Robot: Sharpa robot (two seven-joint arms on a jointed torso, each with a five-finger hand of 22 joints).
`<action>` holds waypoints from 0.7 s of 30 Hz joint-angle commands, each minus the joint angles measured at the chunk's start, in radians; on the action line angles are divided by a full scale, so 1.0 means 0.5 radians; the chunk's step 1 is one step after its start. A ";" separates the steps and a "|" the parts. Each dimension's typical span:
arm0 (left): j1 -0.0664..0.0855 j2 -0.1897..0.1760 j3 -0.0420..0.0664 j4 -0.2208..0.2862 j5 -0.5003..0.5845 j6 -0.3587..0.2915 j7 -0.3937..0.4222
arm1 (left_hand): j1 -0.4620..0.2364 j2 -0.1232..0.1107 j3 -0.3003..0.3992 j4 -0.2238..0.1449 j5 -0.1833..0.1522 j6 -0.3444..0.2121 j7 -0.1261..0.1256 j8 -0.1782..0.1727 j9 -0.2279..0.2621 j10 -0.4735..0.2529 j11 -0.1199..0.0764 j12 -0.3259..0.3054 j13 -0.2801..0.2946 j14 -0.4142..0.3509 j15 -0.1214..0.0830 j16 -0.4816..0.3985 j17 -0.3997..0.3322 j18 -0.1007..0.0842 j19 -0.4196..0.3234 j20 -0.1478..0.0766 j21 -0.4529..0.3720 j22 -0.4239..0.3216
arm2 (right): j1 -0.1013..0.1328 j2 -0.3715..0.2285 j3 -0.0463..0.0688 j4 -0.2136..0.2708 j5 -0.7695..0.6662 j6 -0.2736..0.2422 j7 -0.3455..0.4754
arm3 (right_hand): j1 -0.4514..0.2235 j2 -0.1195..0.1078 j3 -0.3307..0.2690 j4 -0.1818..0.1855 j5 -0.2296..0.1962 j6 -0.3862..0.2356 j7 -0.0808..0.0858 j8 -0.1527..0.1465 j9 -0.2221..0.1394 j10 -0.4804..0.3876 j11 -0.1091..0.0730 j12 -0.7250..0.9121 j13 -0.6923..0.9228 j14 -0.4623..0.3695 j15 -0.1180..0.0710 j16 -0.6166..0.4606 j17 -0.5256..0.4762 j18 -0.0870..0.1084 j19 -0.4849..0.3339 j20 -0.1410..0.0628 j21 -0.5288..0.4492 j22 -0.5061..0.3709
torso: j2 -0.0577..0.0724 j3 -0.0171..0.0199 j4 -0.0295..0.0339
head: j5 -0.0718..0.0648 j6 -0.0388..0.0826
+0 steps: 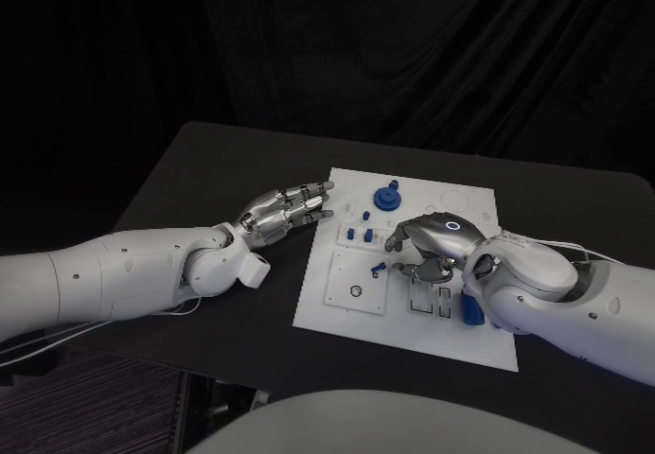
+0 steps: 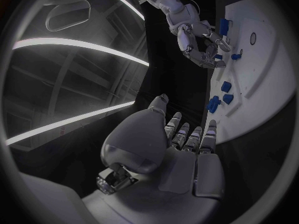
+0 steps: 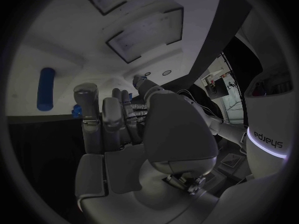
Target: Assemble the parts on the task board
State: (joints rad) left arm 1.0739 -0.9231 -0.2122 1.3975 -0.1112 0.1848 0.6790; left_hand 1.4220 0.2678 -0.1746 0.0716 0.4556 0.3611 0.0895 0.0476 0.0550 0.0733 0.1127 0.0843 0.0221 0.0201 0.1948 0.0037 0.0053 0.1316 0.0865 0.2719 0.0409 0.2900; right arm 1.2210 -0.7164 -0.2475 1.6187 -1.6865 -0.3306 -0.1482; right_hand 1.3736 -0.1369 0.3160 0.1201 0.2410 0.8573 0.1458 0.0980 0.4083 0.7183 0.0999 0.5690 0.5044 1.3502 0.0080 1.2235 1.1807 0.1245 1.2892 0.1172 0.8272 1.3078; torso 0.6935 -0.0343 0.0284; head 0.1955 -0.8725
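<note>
the left hand (image 1: pixel 284 214) rests spread and empty at the task board's (image 1: pixel 358 312) edge — the curled right hand (image 1: pixel 434 244) holds nothing.

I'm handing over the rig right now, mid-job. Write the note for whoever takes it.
Left hand: holds nothing, fingers apart, at the board's left edge.
Right hand: curled over the board's middle; it holds nothing.
Parts: blue round piece near the board's far edge, small blue pieces mid-board, blue cylinder by the right wrist.
Done: unclear. Left: loose pieces need seating.
</note>
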 commanded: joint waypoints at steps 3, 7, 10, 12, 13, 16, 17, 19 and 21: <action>-0.004 -0.006 0.002 0.009 0.012 0.018 0.139 | 0.002 0.014 0.004 -0.016 0.008 0.005 0.017 0.012 0.003 -0.003 -0.016 0.007 0.003 0.000 0.006 0.010 0.003 0.041 0.000 0.012 0.007 0.000 | -0.029 0.008 0.001 -0.014 0.127 -0.078 0.076 | 0.002 0.012 -0.010 0.016 -0.035 0.028 -0.002 0.015 -0.004 0.032 -0.005 -0.007 -0.014 0.020 0.002 0.016 0.008 0.001 0.024 -0.004 0.024 0.196 | 0.001 -0.0011 0.002 | -0.005 0.000; -0.005 -0.008 0.002 0.011 0.012 0.019 0.138 | 0.002 0.014 0.004 -0.016 0.008 0.005 0.017 0.012 0.003 -0.003 -0.016 0.007 0.003 0.000 0.006 0.010 0.003 0.041 0.000 0.012 0.007 0.000 | -0.041 0.014 0.002 -0.022 0.152 -0.096 0.095 | 0.004 0.015 -0.014 0.020 -0.042 0.030 -0.002 0.015 -0.006 0.048 -0.007 0.001 -0.017 0.024 0.004 0.021 0.011 0.000 0.029 -0.004 0.033 0.198 | 0.001 0.0010 0.001 | -0.013 0.000; -0.006 -0.007 0.002 0.011 0.012 0.021 0.137 | 0.002 0.014 0.005 -0.018 0.009 0.006 0.018 0.012 0.003 -0.003 -0.015 0.008 0.003 0.000 0.006 0.010 0.003 0.041 0.001 0.013 0.008 0.002 | -0.046 0.019 0.002 -0.029 0.160 -0.108 0.103 | 0.013 0.021 -0.012 0.020 -0.025 0.034 -0.003 0.015 -0.009 0.058 -0.008 0.006 -0.020 0.027 0.007 0.024 0.012 -0.001 0.031 -0.003 0.035 0.198 | 0.004 0.0021 0.005 | -0.024 0.000; -0.007 -0.006 0.002 0.011 0.012 0.023 0.136 | 0.002 0.014 0.005 -0.018 0.009 0.006 0.018 0.012 0.003 -0.003 -0.015 0.008 0.003 0.000 0.006 0.010 0.003 0.041 0.001 0.013 0.008 0.002 | -0.049 0.024 0.002 -0.035 0.164 -0.114 0.106 | 0.025 0.023 -0.009 0.021 0.012 0.032 -0.002 0.011 -0.015 0.062 -0.007 0.006 -0.028 0.028 0.007 0.025 0.010 -0.001 0.033 -0.002 0.036 0.198 | 0.005 0.0023 0.005 | -0.026 0.000; -0.007 -0.005 0.002 0.011 0.012 0.024 0.135 | 0.002 0.014 0.005 -0.018 0.009 0.006 0.018 0.012 0.003 -0.003 -0.015 0.008 0.003 0.000 0.006 0.010 0.003 0.041 0.001 0.013 0.008 0.002 | -0.050 0.026 0.002 -0.038 0.165 -0.116 0.107 | 0.028 0.024 -0.008 0.021 0.023 0.031 -0.001 0.009 -0.018 0.063 -0.007 0.006 -0.030 0.027 0.007 0.024 0.008 -0.001 0.033 -0.002 0.035 0.198 | 0.004 0.0022 0.004 | -0.025 0.000; -0.008 -0.004 0.002 0.010 0.012 0.027 0.132 | 0.002 0.014 0.005 -0.018 0.009 0.006 0.018 0.012 0.003 -0.003 -0.015 0.008 0.003 0.000 0.006 0.010 0.003 0.041 0.001 0.013 0.008 0.002 | -0.053 0.031 0.002 -0.043 0.167 -0.116 0.108 | 0.042 0.030 0.001 0.024 0.071 0.022 0.000 -0.003 -0.033 0.070 -0.007 0.007 -0.041 0.026 0.008 0.024 0.005 0.000 0.031 -0.002 0.030 0.197 | 0.004 0.0014 0.003 | -0.028 0.000; -0.008 -0.004 0.002 0.010 0.012 0.027 0.131 | 0.002 0.014 0.005 -0.018 0.009 0.006 0.018 0.012 0.003 -0.003 -0.015 0.008 0.003 0.000 0.006 0.010 0.003 0.041 0.001 0.013 0.008 0.002 | -0.053 0.032 0.002 -0.044 0.168 -0.115 0.108 | 0.044 0.032 0.003 0.025 0.079 0.021 0.000 -0.005 -0.036 0.071 -0.007 0.007 -0.043 0.027 0.007 0.025 0.005 0.000 0.031 -0.002 0.031 0.197 | 0.005 0.0015 0.003 | -0.029 0.000; -0.009 -0.005 0.002 0.009 0.012 0.029 0.128 | 0.002 0.015 0.007 -0.022 0.011 0.007 0.018 0.012 0.004 -0.001 -0.011 0.010 0.004 0.001 0.005 0.010 0.003 0.042 0.001 0.014 0.008 0.000 | -0.055 0.035 0.002 -0.047 0.169 -0.112 0.109 | 0.049 0.036 0.008 0.026 0.095 0.026 -0.001 -0.005 -0.040 0.074 -0.007 0.007 -0.047 0.027 0.007 0.026 0.006 0.000 0.032 -0.002 0.034 0.197 | 0.003 0.0013 0.000 | -0.027 0.000; -0.010 -0.004 0.002 0.007 0.012 0.031 0.124 | 0.002 0.015 0.007 -0.022 0.011 0.007 0.018 0.012 0.004 -0.001 -0.011 0.010 0.004 0.001 0.005 0.010 0.003 0.042 0.001 0.014 0.008 0.000 | -0.057 0.039 0.002 -0.050 0.169 -0.108 0.109 | 0.053 0.041 0.014 0.028 0.107 0.036 -0.004 -0.003 -0.045 0.081 -0.009 0.009 -0.050 0.028 0.006 0.028 0.006 0.000 0.033 -0.003 0.037 0.198 | 0.004 0.0013 -0.001 | -0.028 0.000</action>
State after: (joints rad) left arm 1.0704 -0.9267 -0.2122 1.3995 -0.1111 0.1861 0.6790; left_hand 1.4220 0.2678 -0.1690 0.0660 0.4556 0.3648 0.0931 0.0475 0.0558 0.0733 0.1127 0.0843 0.0232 0.0200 0.1948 0.0037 0.0053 0.1475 0.0864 0.2719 0.0409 0.2901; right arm 1.1959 -0.6978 -0.2472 1.5938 -1.6096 -0.3667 -0.1040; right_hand 1.3928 -0.1178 0.3160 0.1338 0.2898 0.8679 0.1421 0.1018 0.3869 0.7505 0.0963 0.5691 0.4804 1.3583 0.0090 1.2329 1.1838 0.1245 1.2993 0.1144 0.8405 1.3076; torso 0.6955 -0.0336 0.0295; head 0.1813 -0.8725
